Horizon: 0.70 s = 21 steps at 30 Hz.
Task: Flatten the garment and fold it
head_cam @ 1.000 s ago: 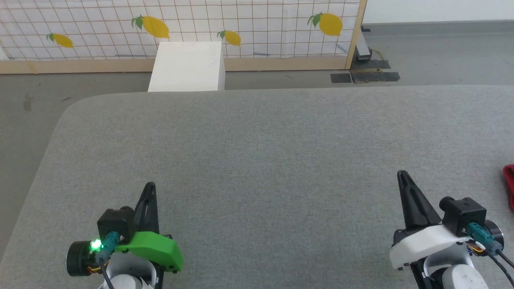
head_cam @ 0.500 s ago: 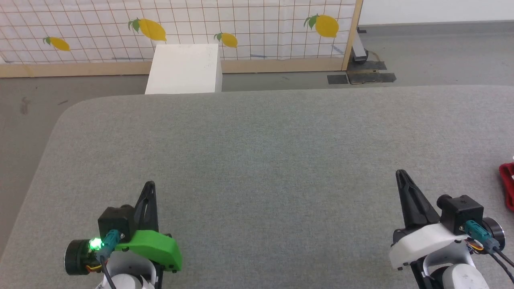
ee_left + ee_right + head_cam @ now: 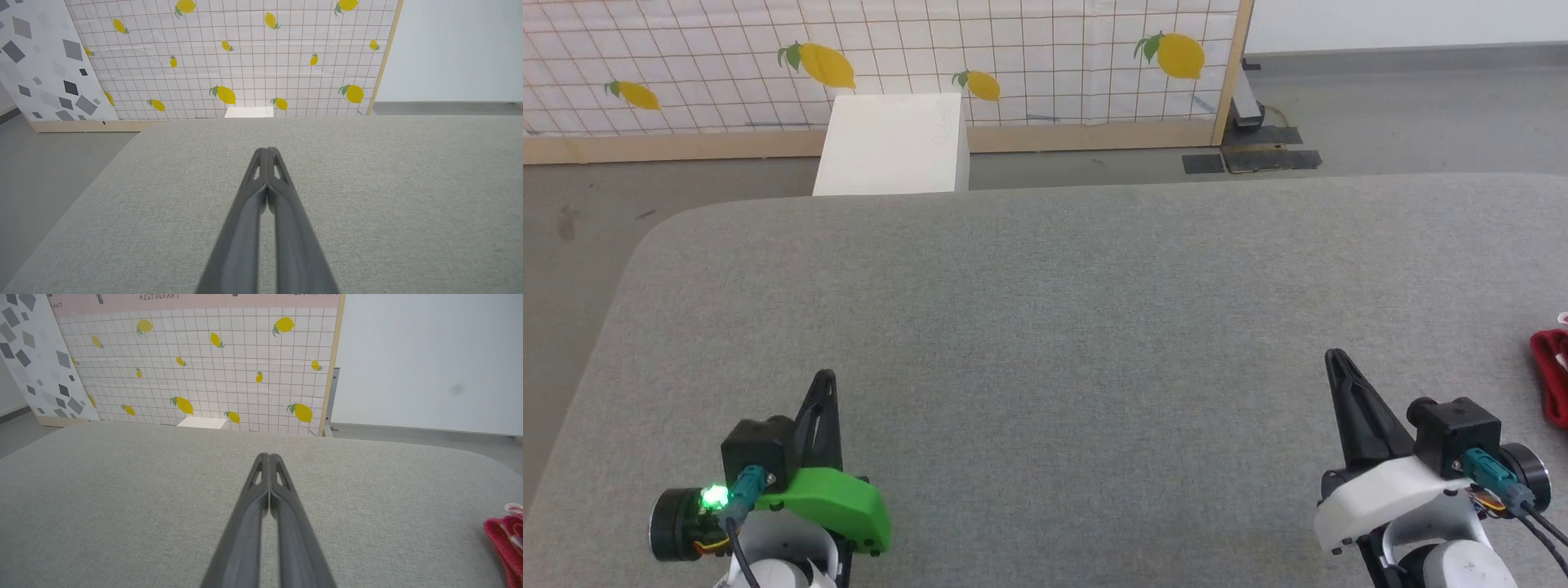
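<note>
**A:** Where is the garment (image 3: 1550,380)?

**B:** Off to the right of the right gripper (image 3: 1334,361), about level with its fingertips and apart from them. Only a bunched red edge with a bit of white shows. The rest is cut off at the frame.

**A:** How do you expect it to handle?

**B:** I'd judge it soft, light and limp. It should sag, fold on itself and drag along rather than keep a shape. It isn't fragile, but thin cloth can slide out of narrow fingers. I would pinch an outer edge, a hem or the waistband, one corner per gripper, and pull them apart to spread it. I can't tell yet which edge faces us.

**A:** And the grippers?

**B:** The left gripper (image 3: 825,377) and the right both have their fingers pressed together and hold nothing. Both point forward over the table.

**A:** What is the surface like?

**B:** The table (image 3: 1045,310) is covered in grey woven cloth with rounded corners. It runs ahead of both grippers and between them. That weave probably grips a little, so the fabric may catch when dragged.

**A:** And the room beyond?

**B:** There is grey floor (image 3: 1405,106) past the far edge. A gridded panel (image 3: 1029,49) printed with lemons stands ahead. A white box (image 3: 890,147) stands before it, forward of the left gripper.
</note>
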Motion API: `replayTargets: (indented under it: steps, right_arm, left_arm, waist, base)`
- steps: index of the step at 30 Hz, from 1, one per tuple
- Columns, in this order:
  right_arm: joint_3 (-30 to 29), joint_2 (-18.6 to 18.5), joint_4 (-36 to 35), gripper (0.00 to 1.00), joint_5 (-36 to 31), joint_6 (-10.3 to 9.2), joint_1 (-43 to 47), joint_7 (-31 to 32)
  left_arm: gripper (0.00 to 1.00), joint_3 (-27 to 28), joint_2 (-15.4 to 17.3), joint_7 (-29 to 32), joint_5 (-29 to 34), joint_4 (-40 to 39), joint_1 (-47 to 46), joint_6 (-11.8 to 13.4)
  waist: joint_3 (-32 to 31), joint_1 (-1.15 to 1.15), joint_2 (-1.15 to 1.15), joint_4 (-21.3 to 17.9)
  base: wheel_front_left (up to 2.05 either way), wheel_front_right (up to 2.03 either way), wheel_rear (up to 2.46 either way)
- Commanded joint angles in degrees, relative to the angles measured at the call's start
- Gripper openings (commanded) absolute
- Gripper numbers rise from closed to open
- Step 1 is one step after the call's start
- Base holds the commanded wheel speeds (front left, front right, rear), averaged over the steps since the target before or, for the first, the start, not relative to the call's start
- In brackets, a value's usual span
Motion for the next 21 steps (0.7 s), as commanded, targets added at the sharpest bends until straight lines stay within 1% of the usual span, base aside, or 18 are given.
replayTargets:
  steps: [1,21]
  right_arm:
    - [0.1,0.0,-0.7,0.0,-0.8,-0.07,0.6,0.4]
    - [0.4,0.0,-2.7,0.0,-2.5,-0.08,1.2,2.7]
  left_arm:
    - [0.0,0.1,-0.3,0.3,1.2,-0.4,0.7,-0.4]
    - [0.0,0.7,-0.7,2.6,3.1,-2.4,1.2,-0.4]
  waist:
    - [0.0,0.0,0.45,-0.1]
    - [-0.4,0.0,0.55,-0.8]
  base:
    - [0.0,0.0,0.0]
    - [0.0,0.0,0.0]
